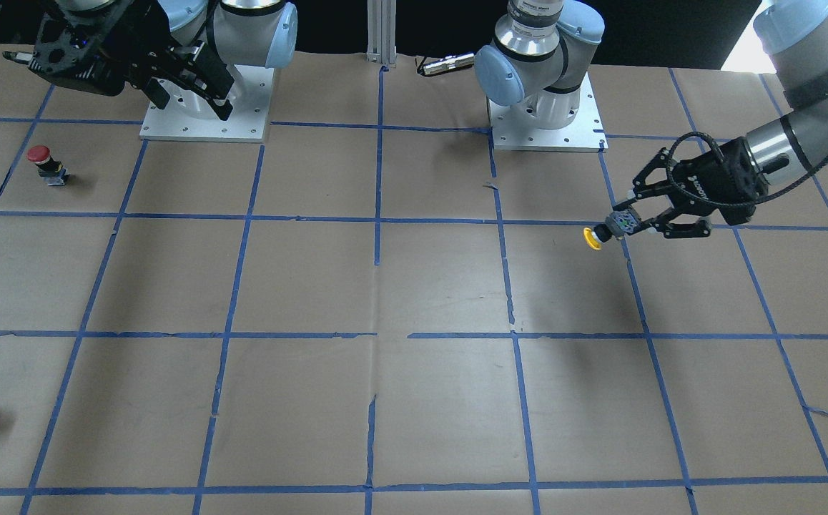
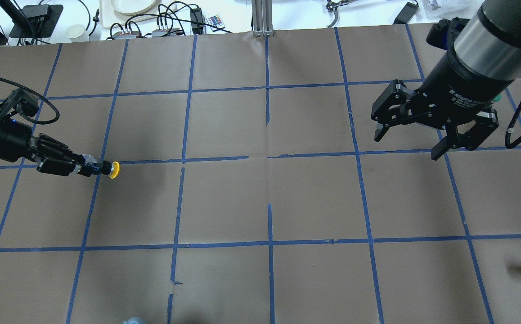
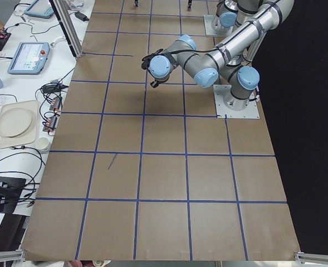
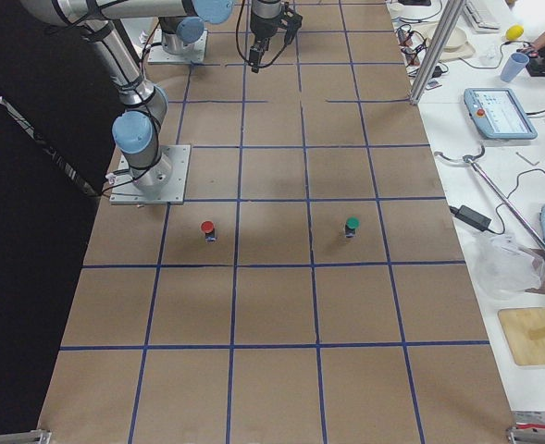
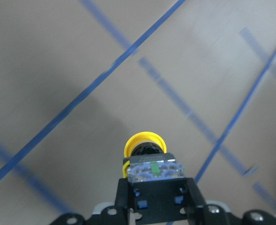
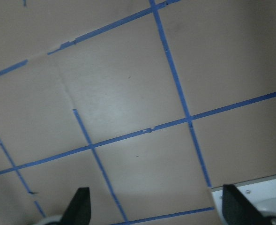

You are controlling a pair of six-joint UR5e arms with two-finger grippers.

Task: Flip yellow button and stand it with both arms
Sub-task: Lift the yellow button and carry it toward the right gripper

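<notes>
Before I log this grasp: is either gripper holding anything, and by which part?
The left gripper holds the yellow button by its blocky base, cap pointing outward. The right gripper is open and empty.

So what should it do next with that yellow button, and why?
Probably carry it toward the centre: the left gripper holds the yellow button sideways by its base, and the open right gripper hangs far off, empty.
</notes>
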